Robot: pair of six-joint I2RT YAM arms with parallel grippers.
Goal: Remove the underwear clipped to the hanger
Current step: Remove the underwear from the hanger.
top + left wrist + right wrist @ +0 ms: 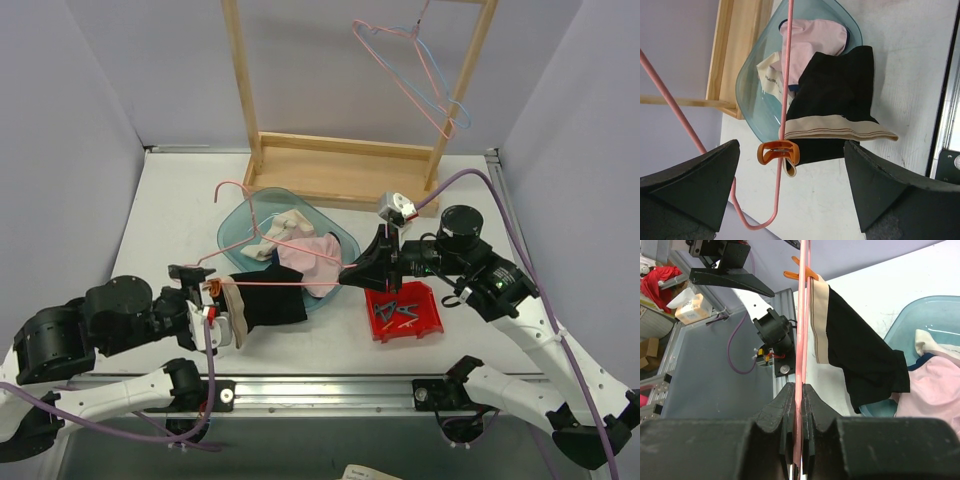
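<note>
The right gripper (799, 392) has its jaws closed tight on the lower bar of a pink wire hanger (300, 284). It holds the bar roughly level above the white desk (170, 210), along the near side of a clear blue bowl (228, 225). The hanger's hook curves up over the bowl's left rim.

The black briefs (270, 303), with a beige waistband (840, 132), hang from the end of the bar that lies near-left of the bowl. A single orange clothespin (777, 151) pinches waistband and wire together there. The rest of the waistband sags free of the bar, and the black cloth droops toward the bowl, its far edge reaching the bowl's near rim.

The left gripper (205, 300) sits at that same near-left spot with its jaws spread wide. In the wrist view one finger stands on each side of the clothespin, and both are clear of the pin and the cloth.

Inside the bowl lies pale pink underwear (815, 45), one piece showing a dark trim, beside a cream piece (285, 222).

Just right of the bowl a red tray (435, 322) holds loose clothespins (398, 310). Beyond the bowl stands a wooden frame (330, 165), and two bare wire hangers (420, 70), pink and blue, hang from its top.
</note>
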